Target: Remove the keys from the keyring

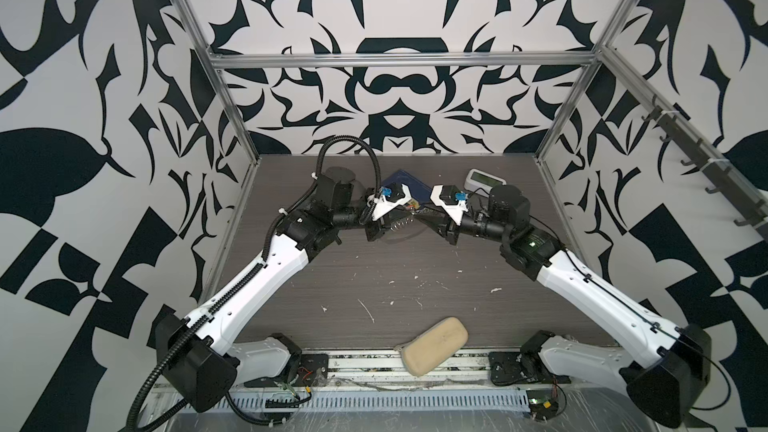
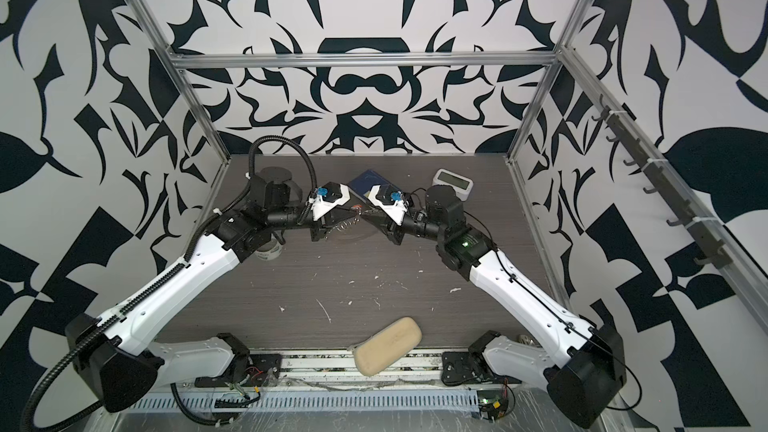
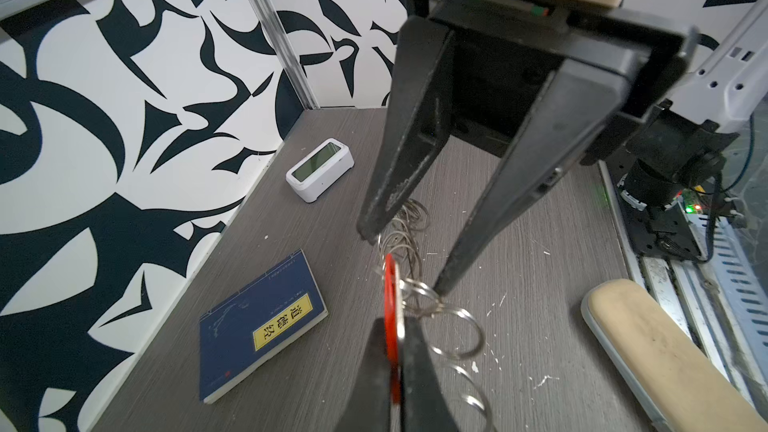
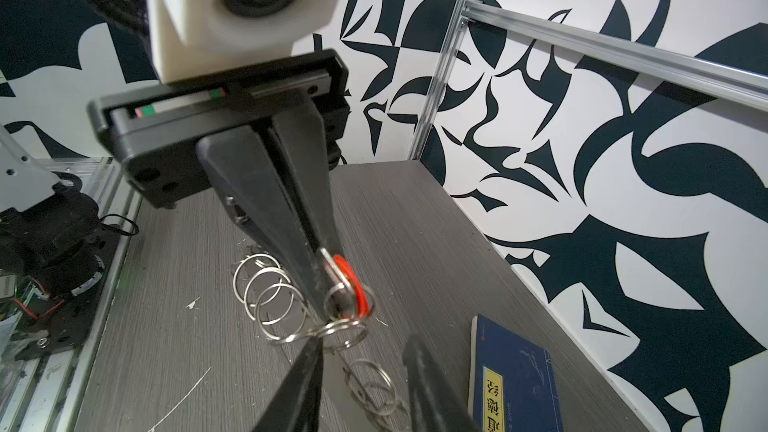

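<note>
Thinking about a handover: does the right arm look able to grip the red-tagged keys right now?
Probably, though not cleanly. The right pincer stands open right at the keys, but the left pincer is shut on them and small rings crowd the gap.

The dark grey wood-grain surface [image 1: 374, 276], speckled with white flecks [image 1: 368, 311], carries a dark blue paperback book with a yellow label [image 3: 257, 322]. It lies flat just beyond the left claw [image 1: 405, 216] and the right claw [image 1: 424, 214], and a white rectangular digital clock [image 1: 484, 179] stands beyond the right claw. A beige oblong padded case [image 1: 436, 344] lies well apart from both claws at the near edge, partly over the metal rail [image 1: 365, 361]. In a top view, a pale roll of tape [image 2: 269, 249] sits out past the left claw, half hidden under that arm.
</note>
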